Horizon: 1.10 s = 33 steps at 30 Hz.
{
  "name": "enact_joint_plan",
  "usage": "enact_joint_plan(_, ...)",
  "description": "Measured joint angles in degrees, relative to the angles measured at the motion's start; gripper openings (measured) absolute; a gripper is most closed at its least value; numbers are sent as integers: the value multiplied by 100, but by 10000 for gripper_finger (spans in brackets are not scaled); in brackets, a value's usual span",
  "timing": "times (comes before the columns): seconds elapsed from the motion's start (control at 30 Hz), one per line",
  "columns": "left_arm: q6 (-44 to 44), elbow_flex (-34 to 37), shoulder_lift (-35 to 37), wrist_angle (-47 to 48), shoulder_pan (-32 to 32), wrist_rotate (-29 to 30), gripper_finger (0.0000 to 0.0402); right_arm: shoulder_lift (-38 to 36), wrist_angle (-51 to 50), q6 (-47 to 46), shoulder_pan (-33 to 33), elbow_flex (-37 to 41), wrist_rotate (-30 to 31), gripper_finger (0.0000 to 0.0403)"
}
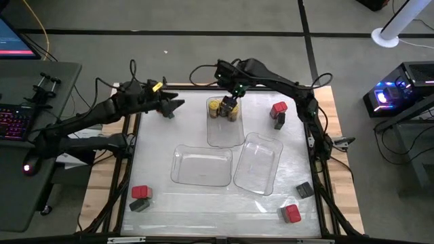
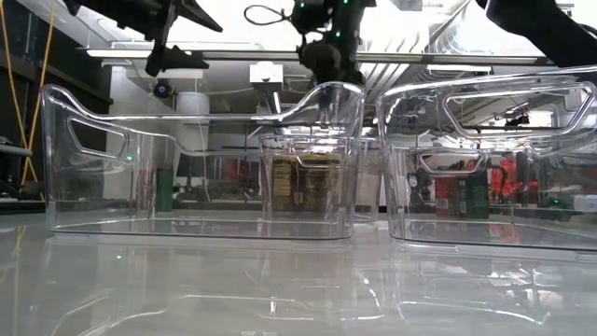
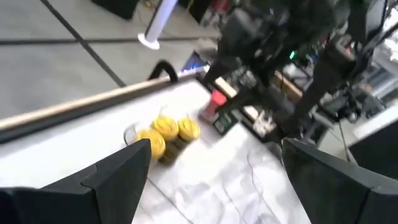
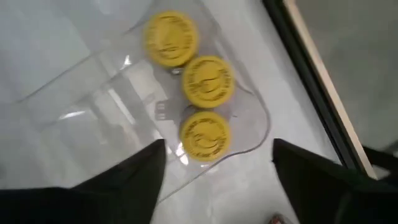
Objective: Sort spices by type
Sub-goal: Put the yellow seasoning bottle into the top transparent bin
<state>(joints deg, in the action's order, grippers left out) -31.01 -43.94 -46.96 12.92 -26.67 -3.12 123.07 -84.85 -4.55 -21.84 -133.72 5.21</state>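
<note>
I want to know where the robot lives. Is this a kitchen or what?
It looks more like a robot lab than a kitchen: a work table on a bare grey floor, a keyboard glowing on the side desk, a lit-up computer on the other side.

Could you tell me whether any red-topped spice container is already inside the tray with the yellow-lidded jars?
No, that tray holds only three yellow-lidded jars; no red one is inside.

left gripper point(image 1: 178, 105) open, right gripper point(image 1: 231, 103) open

Grey floor point(image 1: 169, 17); keyboard point(image 1: 15, 123) glowing on side desk point(image 1: 41, 176).
</note>
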Motion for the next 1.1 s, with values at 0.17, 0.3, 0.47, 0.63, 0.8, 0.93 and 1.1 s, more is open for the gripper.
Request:
enact_joint_plan(0.17,-44,0,42,93,451,52,349,-88,118,721,364,473,-585,89)
enact_joint_plan(0.3,-131,0,39,197,1059,467,349,-77,661,1111,661,1221,-726,21)
enact_joint_plan(0.47,-244,0,37,772,1853,1853,349,-71,1299,1211,723,2076,-120,3)
enact_joint_plan(0.63,-427,0,26,1038,2204,2704,349,-71,1640,1103,589,2426,361,2)
enact_joint_plan(0.8,-434,0,24,1039,2238,2869,349,-71,1689,961,387,2610,680,2)
enact_joint_plan(0.93,-398,0,24,1039,2235,2933,349,-71,1807,865,248,2670,675,2)
enact_joint_plan(1.1,-386,2,24,1043,2235,2933,349,-71,2073,737,183,2584,673,1)
